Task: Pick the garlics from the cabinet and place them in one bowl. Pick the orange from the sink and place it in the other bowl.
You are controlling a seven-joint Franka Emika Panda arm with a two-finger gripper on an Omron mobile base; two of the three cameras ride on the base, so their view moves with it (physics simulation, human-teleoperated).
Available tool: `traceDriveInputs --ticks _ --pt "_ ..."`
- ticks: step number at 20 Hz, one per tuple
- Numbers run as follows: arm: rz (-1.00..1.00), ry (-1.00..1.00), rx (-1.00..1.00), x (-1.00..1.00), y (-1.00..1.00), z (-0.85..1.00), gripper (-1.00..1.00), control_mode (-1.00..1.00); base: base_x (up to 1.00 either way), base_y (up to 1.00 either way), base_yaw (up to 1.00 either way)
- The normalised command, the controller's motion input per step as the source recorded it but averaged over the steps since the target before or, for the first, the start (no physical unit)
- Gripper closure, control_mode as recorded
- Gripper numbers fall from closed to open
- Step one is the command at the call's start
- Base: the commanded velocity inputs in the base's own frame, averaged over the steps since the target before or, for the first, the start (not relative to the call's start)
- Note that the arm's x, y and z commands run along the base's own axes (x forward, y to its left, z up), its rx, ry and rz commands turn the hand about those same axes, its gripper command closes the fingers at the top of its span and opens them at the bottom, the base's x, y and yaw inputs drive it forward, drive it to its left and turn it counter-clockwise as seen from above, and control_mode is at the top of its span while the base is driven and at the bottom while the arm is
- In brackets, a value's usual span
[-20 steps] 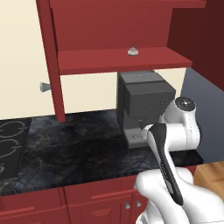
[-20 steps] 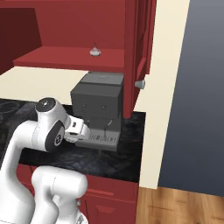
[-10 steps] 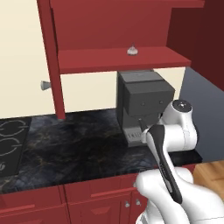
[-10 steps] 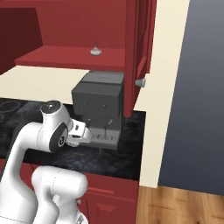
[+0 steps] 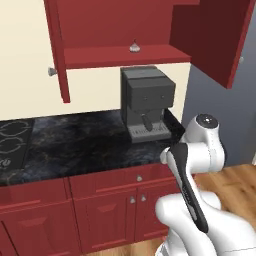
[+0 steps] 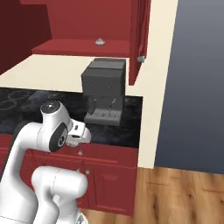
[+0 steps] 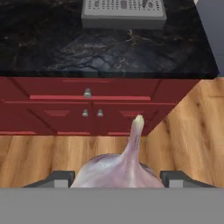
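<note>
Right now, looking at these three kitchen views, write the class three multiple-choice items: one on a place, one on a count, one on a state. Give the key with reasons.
1. Where does the garlic on the shelf sit?
A. on the red shelf of the cabinet, above the coffee machine
B. on the black counter
C. on the wooden floor

2. How many garlics show in all?
A. one
B. two
C. four

3. What is the state of the claw?
A. open and empty
B. shut on a garlic
C. shut on a knob

Key: 1 A, the bulb rests on the shelf in both base views. 2 B, one on the shelf and the held garlic in the hand view. 3 B, the bulb sits between the two finger tips, its pointed tip toward the red drawers.
</note>
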Motion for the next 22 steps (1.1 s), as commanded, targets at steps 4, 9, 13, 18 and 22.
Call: traceDriveInputs --ticks 4,9,13,18,22 --pt "0.00 0.00 0.00 0.00 0.00 0.00 1.00 1.00 -0.83 0.00 -0.54" --pt "0.00 0.00 0.00 0.00 0.00 0.00 1.00 1.00 -0.60 0.00 -0.60" --pt "0.00 0.00 0.00 0.00 0.00 0.00 1.00 1.00 -0.61 0.00 -0.60" --pt "0.00 0.00 0.00 0.00 0.00 0.00 1.00 1.00 -0.62 0.04 -0.58" --pt "0.00 0.00 0.00 0.00 0.00 0.00 1.00 1.00 -0.54 0.26 -0.55"
